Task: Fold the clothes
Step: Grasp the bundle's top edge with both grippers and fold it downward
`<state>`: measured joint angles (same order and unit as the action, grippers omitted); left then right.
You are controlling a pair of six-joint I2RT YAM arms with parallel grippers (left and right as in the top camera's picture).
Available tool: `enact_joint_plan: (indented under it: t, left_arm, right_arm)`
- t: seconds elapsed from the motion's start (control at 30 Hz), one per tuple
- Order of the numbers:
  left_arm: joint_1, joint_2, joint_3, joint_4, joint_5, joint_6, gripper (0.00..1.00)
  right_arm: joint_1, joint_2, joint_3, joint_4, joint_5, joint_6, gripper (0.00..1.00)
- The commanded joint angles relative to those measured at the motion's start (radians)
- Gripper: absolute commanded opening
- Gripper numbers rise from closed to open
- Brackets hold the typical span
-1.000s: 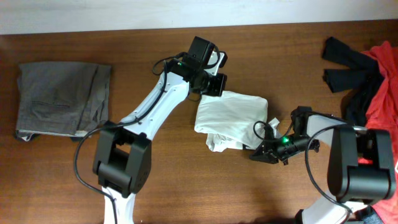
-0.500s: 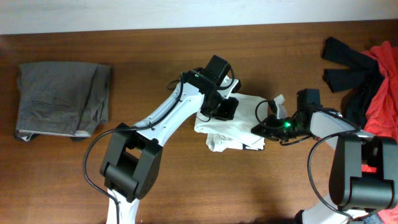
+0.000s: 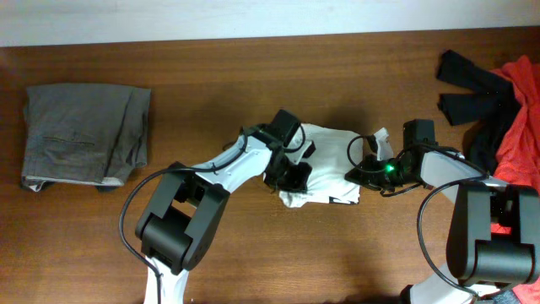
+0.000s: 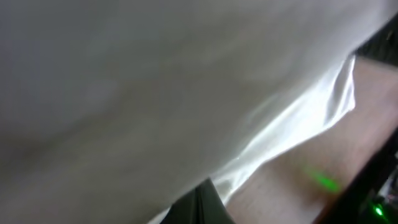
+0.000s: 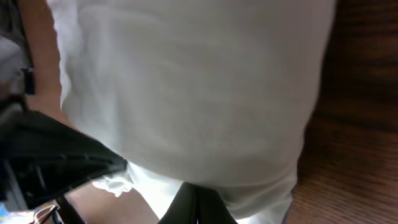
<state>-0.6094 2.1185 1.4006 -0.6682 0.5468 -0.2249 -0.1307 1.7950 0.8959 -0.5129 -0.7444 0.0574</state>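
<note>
Wooden table [image 3: 169, 59] held a bunched white shirt [image 3: 331, 156]. Right end effector [image 3: 361, 175] pinched its edge; left end effector [image 3: 293, 176] pressed into the cloth opposite, fully shut.

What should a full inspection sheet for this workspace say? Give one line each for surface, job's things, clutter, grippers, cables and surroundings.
Surface: brown wooden table, bare wood around the clothes.
Job's things: white garment at mid-table, bunched and partly folded; grey trousers folded flat at the left; black clothes and red cloth heaped at the right edge.
Clutter: nothing seen.
Grippers: left gripper at the garment's left edge, right gripper at its right edge; jaws shut.
Cables: black cable looping beside the left arm.
Surroundings: pale wall along the table's far side.
</note>
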Motion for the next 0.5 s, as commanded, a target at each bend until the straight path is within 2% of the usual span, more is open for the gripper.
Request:
enact_joint_plan:
  t: [0.0, 0.33, 0.47]
  left_arm:
    - [0.003, 0.001, -0.060, -0.014, 0.011, -0.008, 0.00]
    - [0.003, -0.066, -0.029, -0.103, 0.014, -0.013, 0.00]
    - [0.003, -0.208, 0.024, -0.151, -0.096, -0.013, 0.00]
  right_arm:
    - [0.000, -0.005, 0.006, -0.004, 0.038, 0.007, 0.04]
    - [0.000, -0.005, 0.006, -0.016, 0.106, 0.008, 0.04]
    - [0.000, -0.005, 0.022, -0.030, 0.082, 0.008, 0.04]
